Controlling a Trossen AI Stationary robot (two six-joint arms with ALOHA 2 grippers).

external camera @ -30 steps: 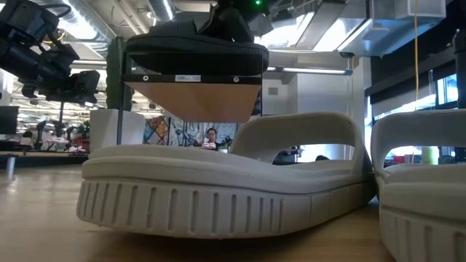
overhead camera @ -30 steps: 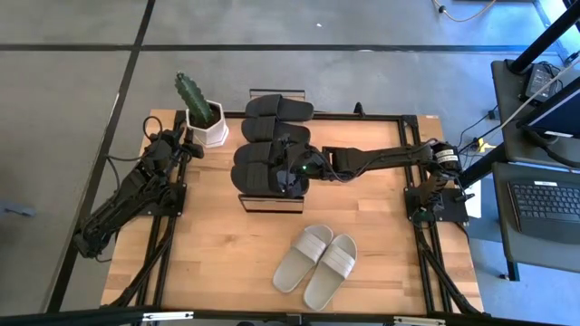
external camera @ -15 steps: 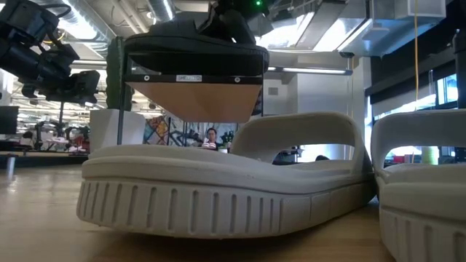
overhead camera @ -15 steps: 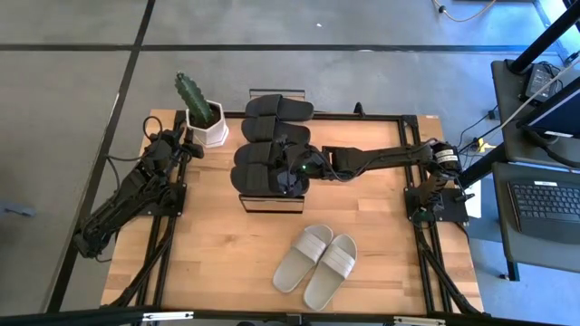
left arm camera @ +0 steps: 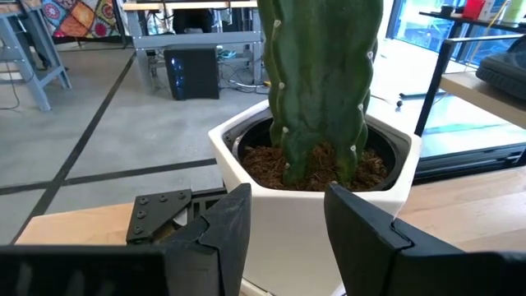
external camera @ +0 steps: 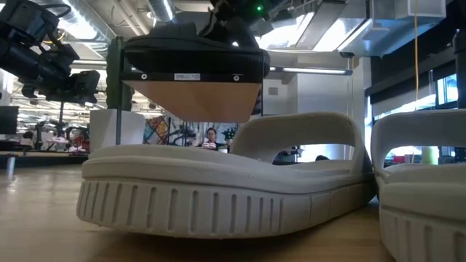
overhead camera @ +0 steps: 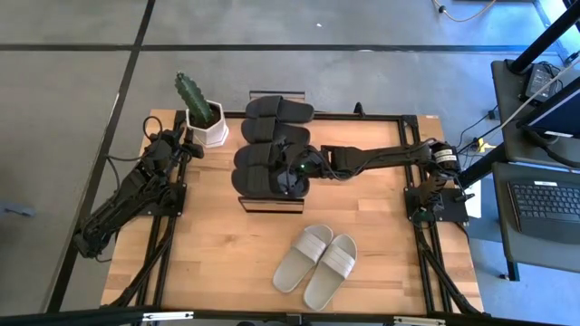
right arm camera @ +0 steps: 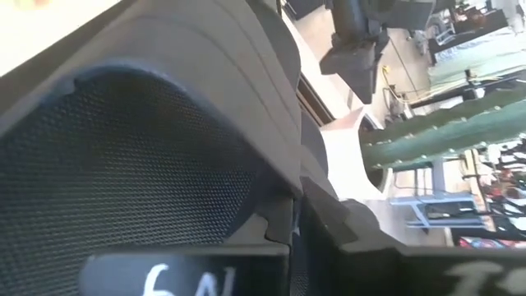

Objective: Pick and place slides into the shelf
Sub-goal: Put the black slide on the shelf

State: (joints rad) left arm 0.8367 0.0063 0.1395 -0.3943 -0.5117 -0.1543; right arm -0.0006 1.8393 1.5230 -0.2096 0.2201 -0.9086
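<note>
Black slide in work: (overhead camera: 265,178) lying on the plank top of the shelf, directly under the right gripper; strap fills the right wrist view (right arm camera: 140,164) very close.
Right gripper: (overhead camera: 292,172) stretched across the table from the right side, set over the black slide on the shelf; clenched on the slide.
Shelf: (overhead camera: 270,203) below the right gripper, light wood edge seen on the near side; in the low view raised behind the grey slide, wood underside and dark frame visible (external camera: 196,94).
Other black slides: one (overhead camera: 263,156) just beside the gripped-area slide, on the far side of the right gripper, touching it; two more (overhead camera: 276,109) farther beyond, side by side at the far edge of the table.
Grey-beige slides: a pair (overhead camera: 317,258) on the table, on the near side of the right gripper, well apart from the shelf, the two touching each other; very large in the low view (external camera: 218,189).
Left gripper: (left arm camera: 283,222) waiting at the left side of the table, fingers spread apart, holding nothing, pointing at the cactus pot.
Cactus pot: (overhead camera: 207,122) white, with green cactus, just in front of the left gripper, near the far black slides.
Table: (overhead camera: 217,263) light wood, with dark frame.
</note>
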